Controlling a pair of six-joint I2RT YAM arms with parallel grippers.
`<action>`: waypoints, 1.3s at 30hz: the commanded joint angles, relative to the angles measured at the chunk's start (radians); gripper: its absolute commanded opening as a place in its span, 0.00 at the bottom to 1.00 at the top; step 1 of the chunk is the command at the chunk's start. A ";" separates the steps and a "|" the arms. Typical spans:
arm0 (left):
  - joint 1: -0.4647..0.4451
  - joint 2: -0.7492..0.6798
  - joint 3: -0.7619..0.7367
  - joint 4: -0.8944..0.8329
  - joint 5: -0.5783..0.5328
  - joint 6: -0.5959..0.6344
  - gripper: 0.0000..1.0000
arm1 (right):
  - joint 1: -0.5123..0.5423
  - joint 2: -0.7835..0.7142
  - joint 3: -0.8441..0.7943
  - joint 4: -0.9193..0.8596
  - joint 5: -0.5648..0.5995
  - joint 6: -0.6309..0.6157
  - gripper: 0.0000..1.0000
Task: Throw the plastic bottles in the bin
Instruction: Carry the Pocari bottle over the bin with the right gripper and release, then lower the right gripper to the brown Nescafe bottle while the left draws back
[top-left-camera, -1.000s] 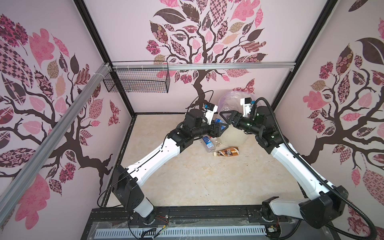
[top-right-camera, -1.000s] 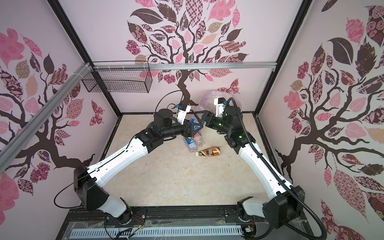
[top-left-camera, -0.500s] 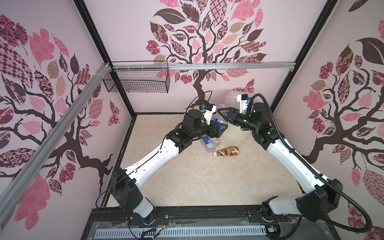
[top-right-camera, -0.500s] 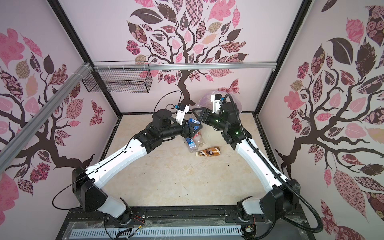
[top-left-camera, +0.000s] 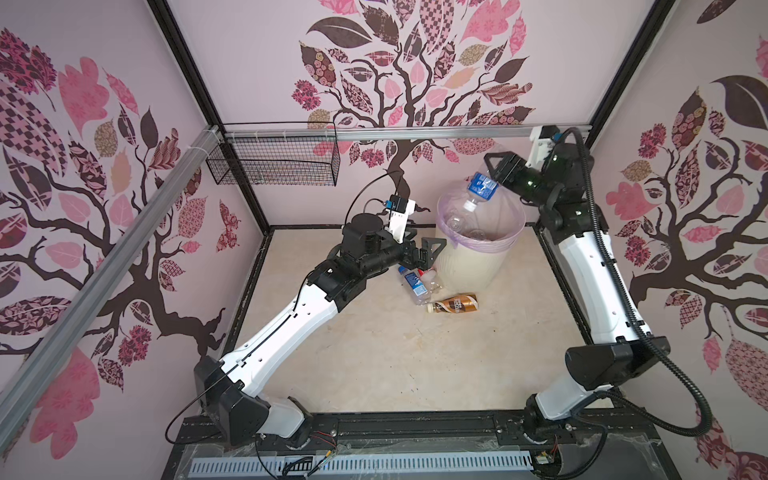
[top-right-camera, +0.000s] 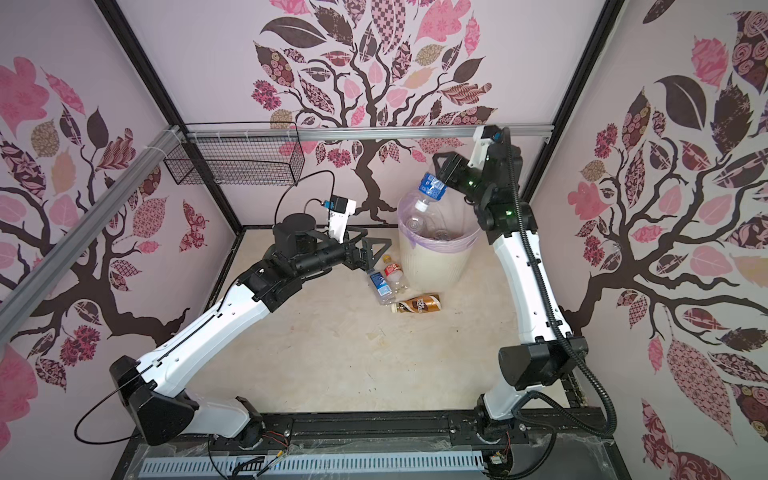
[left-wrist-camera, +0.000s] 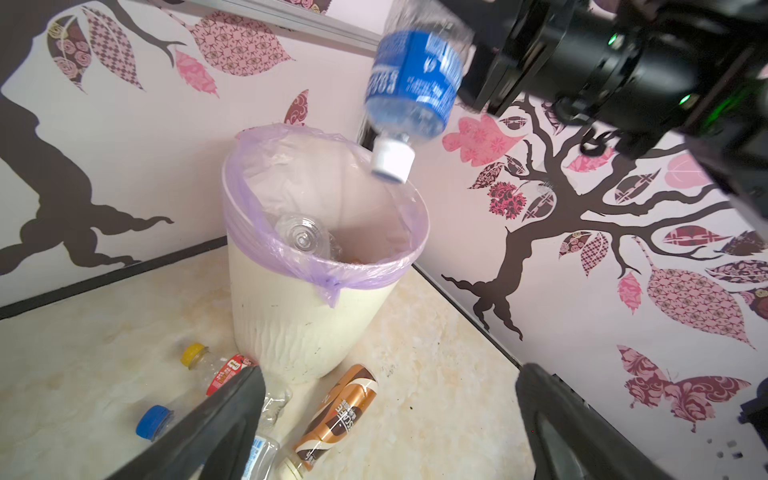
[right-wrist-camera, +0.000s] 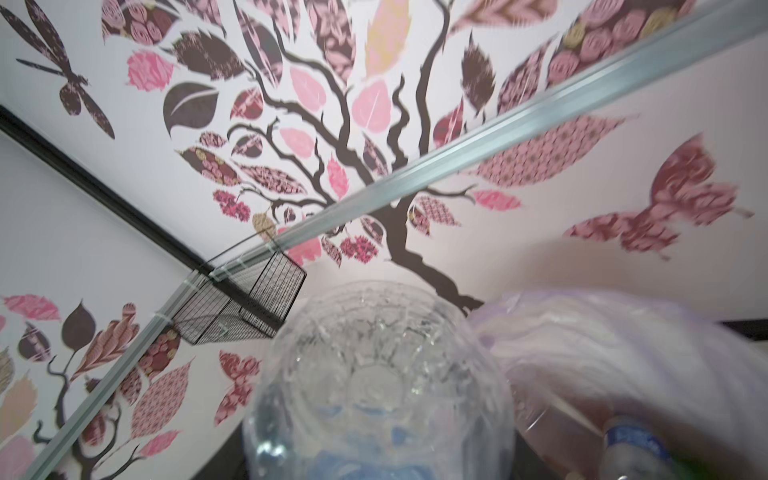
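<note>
You have three bottles lying loose: blue-capped bottle, yellow-capped bottle, brown bottle. A blue-labelled bottle in the air makes four outside your one bin.

Overhead stereo pair looking down; close wrist cameras
All but the right wrist camera catch the round cream ribbed plastic bin beyond the black fingers of the left gripper.

Cream-white ribbed bin, lilac liner. Clear bottle: blue label, white cap. Brown-orange swirled bottle. Black mesh basket. Pale pink walls, brown-and-pink patterned leaves. Beige marbled floor.
</note>
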 joint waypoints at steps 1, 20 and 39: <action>0.010 -0.009 -0.025 -0.011 -0.005 0.028 0.98 | 0.007 0.065 0.219 -0.149 0.203 -0.190 0.46; 0.027 0.020 -0.049 -0.030 0.018 0.013 0.98 | 0.007 0.011 -0.220 -0.008 0.364 -0.284 0.99; 0.046 -0.037 -0.178 -0.217 -0.038 -0.158 0.98 | 0.107 -0.327 -0.480 -0.116 0.405 -0.263 0.99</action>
